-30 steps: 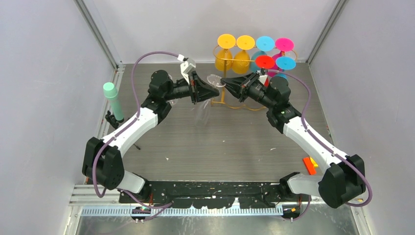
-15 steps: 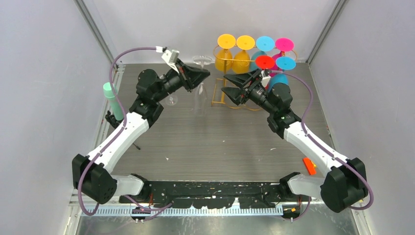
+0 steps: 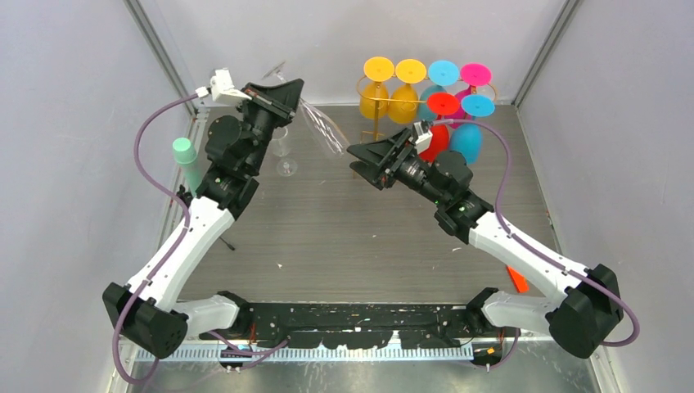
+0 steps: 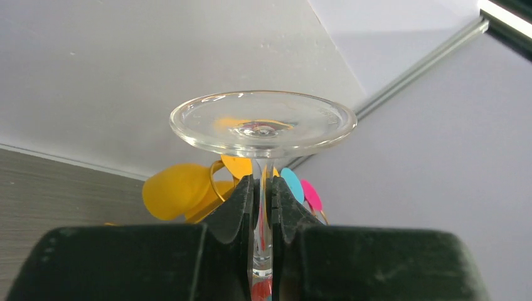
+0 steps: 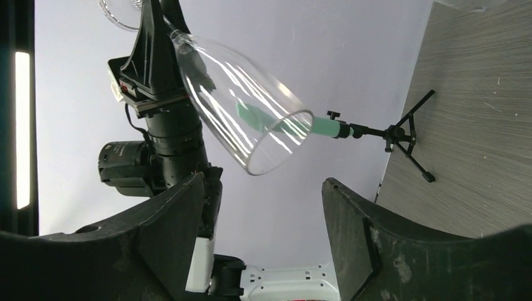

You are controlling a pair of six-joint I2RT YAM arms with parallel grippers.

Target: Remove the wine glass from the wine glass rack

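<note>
1. Pinching the thin stem of a clear, transparent wine glass [image 4: 262, 122] between the black fingers of the left gripper [image 4: 260, 188], just under the round foot, with the jaws narrowed onto the stem.
2. Holding that glass [image 3: 317, 127] in the upper left of the top view, lifted above the grey table [image 3: 344, 237] and tilted, foot toward the back wall and bowl slanting down to the right.
3. Keeping the glass off and apart from the gold-coloured metal wire rack [image 3: 376, 115], which is standing at upper centre, to the right of the glass.
4. Carrying yellow, blue, pink and red glasses upside down on the rack's top rail.
5. Spreading the right gripper [image 3: 362, 160] wide, gripping nothing, near frame centre in front of the rack's base.
6. Showing the bowl's open mouth [image 5: 244, 119] between and above the parted right fingers [image 5: 169, 213] in the right wrist view.
7. Standing at the left edge: a mint-green cylinder on a small black tripod [image 3: 187, 160].
</note>
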